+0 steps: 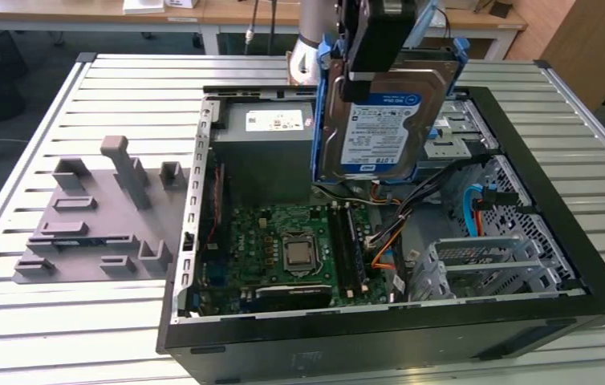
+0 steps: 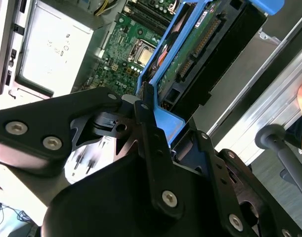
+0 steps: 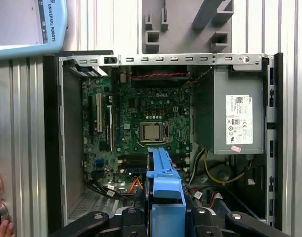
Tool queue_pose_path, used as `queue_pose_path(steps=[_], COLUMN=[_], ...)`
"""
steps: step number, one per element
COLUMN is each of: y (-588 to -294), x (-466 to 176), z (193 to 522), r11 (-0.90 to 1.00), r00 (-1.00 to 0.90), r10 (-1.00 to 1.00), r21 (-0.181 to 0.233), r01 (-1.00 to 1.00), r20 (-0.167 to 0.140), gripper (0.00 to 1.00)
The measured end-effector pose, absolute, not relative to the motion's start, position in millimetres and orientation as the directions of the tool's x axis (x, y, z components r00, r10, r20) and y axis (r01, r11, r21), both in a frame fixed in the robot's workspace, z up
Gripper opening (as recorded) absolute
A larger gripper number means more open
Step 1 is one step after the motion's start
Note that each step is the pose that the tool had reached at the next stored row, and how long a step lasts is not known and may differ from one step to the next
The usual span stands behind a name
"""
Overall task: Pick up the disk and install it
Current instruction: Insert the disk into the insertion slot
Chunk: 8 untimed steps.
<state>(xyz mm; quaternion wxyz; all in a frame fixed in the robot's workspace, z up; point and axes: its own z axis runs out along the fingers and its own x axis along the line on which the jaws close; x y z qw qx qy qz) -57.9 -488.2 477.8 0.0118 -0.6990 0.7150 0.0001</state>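
Slatted tabletop carries one open black PC case with one green motherboard and one grey metal box wearing a white sticker, plus one grey plastic fixture beside the case on the exterior view's left. The one disk hangs upright over the open case, just beside that grey box, with the pincer clamped on its blue carrier. Exterior view gives you its blue-and-white label face, the second wrist view its green board and connector edge, and the first wrist view the carrier edge-on.
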Motion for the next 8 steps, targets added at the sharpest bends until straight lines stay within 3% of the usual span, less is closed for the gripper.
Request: queue_pose_path(steps=[8], y=[-489.7], x=[-48.3], z=[477.5], r11=[0.023], r00=[-0.023], r10=[-1.000], r21=[-0.016], r01=[-1.000], r20=[-0.017], gripper=[0.37])
